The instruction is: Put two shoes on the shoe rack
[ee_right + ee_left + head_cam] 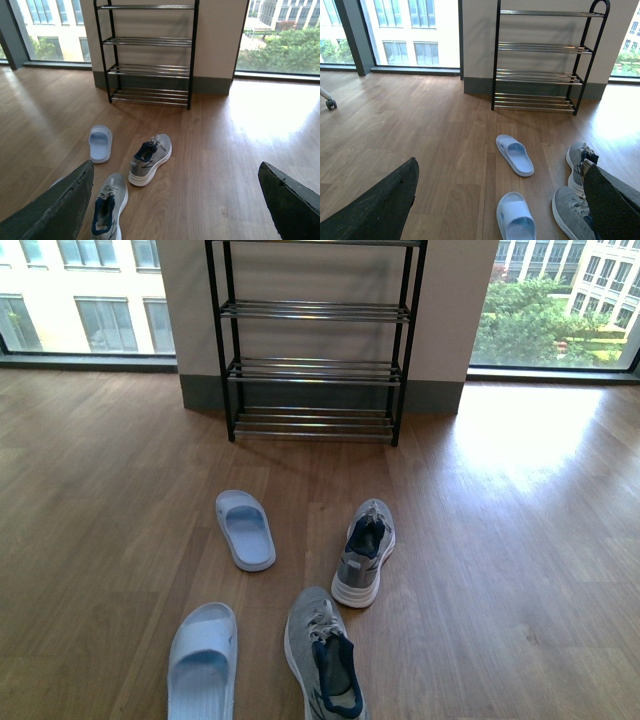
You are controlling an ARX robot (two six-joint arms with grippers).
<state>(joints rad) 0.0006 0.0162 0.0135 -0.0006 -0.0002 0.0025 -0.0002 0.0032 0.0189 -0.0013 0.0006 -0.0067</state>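
Two grey sneakers with white soles and navy collars lie on the wooden floor. One shoe [364, 551] [150, 158] points toward the rack; the other shoe [324, 657] [108, 206] [575, 212] lies nearer me, heel toward the camera. The black-framed shoe rack [314, 340] [540, 55] [149, 55] with chrome-bar shelves stands against the wall, its shelves bare. My left gripper [502, 200] is open above the floor, slippers between its fingers' lines of sight. My right gripper [175, 202] is open over bare floor to the right of the shoes. Neither gripper shows in the front view.
Two pale blue slippers lie left of the sneakers: one slipper [245, 529] [514, 154] [100, 143] further off, the other slipper [203, 660] [516, 218] close to me. Large windows flank the wall. A castor wheel [330, 103] stands at the far left.
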